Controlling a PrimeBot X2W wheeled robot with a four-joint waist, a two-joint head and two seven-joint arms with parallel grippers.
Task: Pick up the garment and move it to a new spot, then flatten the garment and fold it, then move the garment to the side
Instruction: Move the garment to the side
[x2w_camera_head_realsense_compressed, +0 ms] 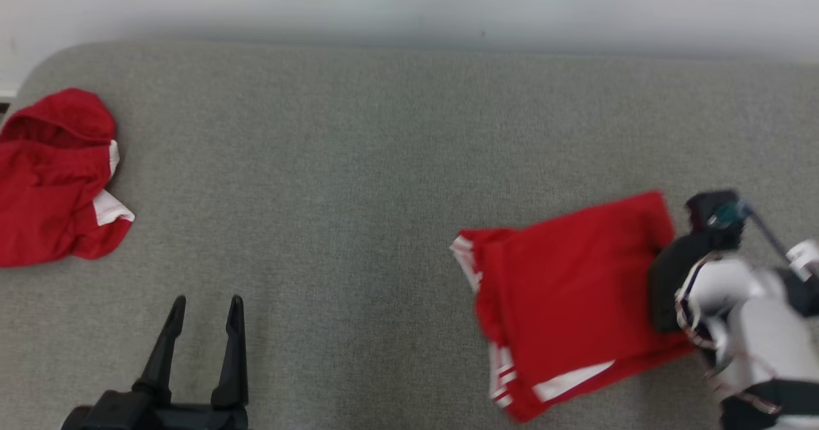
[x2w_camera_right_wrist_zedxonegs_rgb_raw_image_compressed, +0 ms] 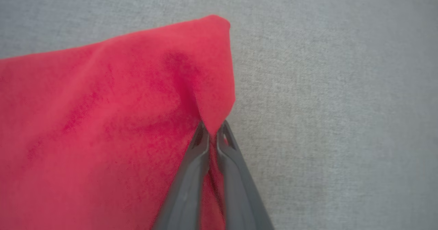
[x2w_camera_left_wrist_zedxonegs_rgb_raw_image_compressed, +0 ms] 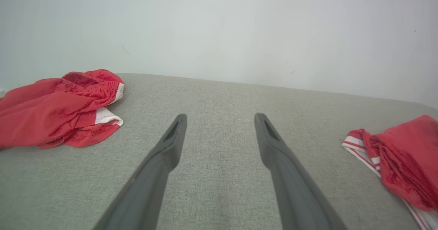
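Right hand (x2w_camera_right_wrist_zedxonegs_rgb_raw_image_compressed: 213,129): the two dark fingers are drawn together, with only a thin gap between them, pinching a ridge of red cloth at the edge of the folded garment (x2w_camera_head_realsense_compressed: 569,289). In the right wrist view the cloth puckers into a crease that runs down into the fingertips; to the right of the grip lies bare grey weave. In the head view the hand meets the garment at its right-hand border, with the pale forearm (x2w_camera_head_realsense_compressed: 755,327) entering from the lower right corner, slightly blurred.

Folded garment: a red, roughly rectangular stack set askew on the right part of the counter (x2w_camera_head_realsense_compressed: 352,161). White striped trim shows along its left end and at its near edge. Whether the pinched edge is raised off the counter cannot be told.

Left hand (x2w_camera_head_realsense_compressed: 208,301): fingers spread wide apart, holding nothing. It sits at the lower left of the head view, fingers pointing toward the far side, well apart from both pieces of cloth.

Second red garment (x2w_camera_head_realsense_compressed: 54,180): crumpled, with white trim, lying at the far left edge of the counter near its rounded corner.

Counter: covered in grey woven fabric, backed by a plain pale wall (x2w_camera_head_realsense_compressed: 409,1).
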